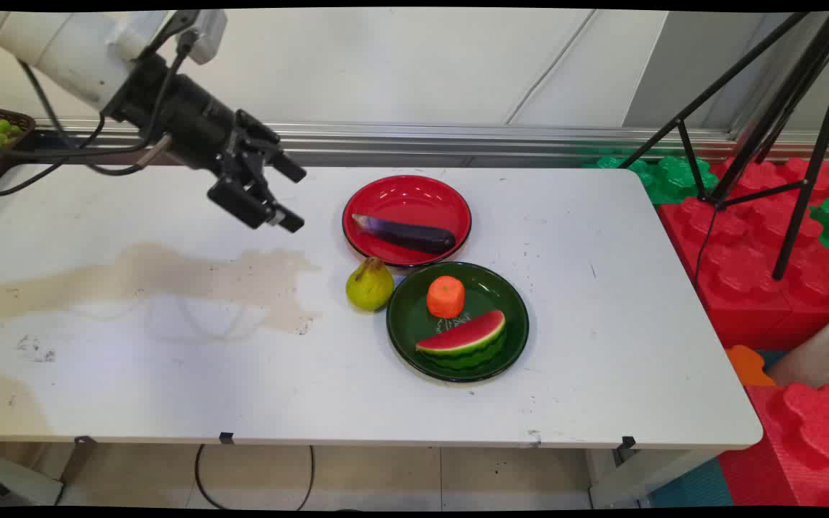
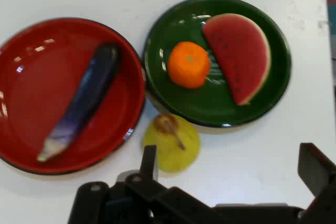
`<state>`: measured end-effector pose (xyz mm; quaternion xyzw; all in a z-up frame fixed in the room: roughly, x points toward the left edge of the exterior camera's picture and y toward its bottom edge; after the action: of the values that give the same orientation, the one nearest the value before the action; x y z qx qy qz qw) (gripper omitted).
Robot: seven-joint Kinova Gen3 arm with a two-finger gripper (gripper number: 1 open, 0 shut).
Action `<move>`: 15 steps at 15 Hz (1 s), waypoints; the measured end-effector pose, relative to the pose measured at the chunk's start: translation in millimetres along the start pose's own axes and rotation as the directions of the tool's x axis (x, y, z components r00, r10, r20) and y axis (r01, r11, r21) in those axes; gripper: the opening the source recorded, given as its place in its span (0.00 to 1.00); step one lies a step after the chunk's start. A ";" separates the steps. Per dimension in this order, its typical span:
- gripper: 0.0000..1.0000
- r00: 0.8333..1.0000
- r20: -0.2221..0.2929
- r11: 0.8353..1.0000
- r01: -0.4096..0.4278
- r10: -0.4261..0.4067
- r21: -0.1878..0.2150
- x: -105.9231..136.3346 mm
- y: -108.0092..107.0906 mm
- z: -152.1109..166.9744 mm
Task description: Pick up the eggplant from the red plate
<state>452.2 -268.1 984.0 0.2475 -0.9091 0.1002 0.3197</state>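
main view: gripper [image 1: 292, 198] spread, empty, above table [image 1: 170, 374]; nearest pear [image 1: 369, 285] looks smooth, rigid, light; hold across belly.

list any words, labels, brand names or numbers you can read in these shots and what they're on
None: no readable text in either view.
The arm's white link shows no lettering from this angle.
The gripper, red plate and green plate carry no labels.
The pale marks in the green plate beside the watermelon slice are only glare and scratches, not letters.
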 end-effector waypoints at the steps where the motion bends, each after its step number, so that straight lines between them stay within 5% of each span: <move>1: 1.00 1.000 0.000 1.000 -0.006 0.006 0.009 1.9 -5.3 3.6; 15: 1.00 0.992 0.056 0.990 -0.119 0.115 0.069 12.2 -95.2 87.5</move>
<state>446.4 -384.2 926.2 0.2075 -0.9258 0.1452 0.2805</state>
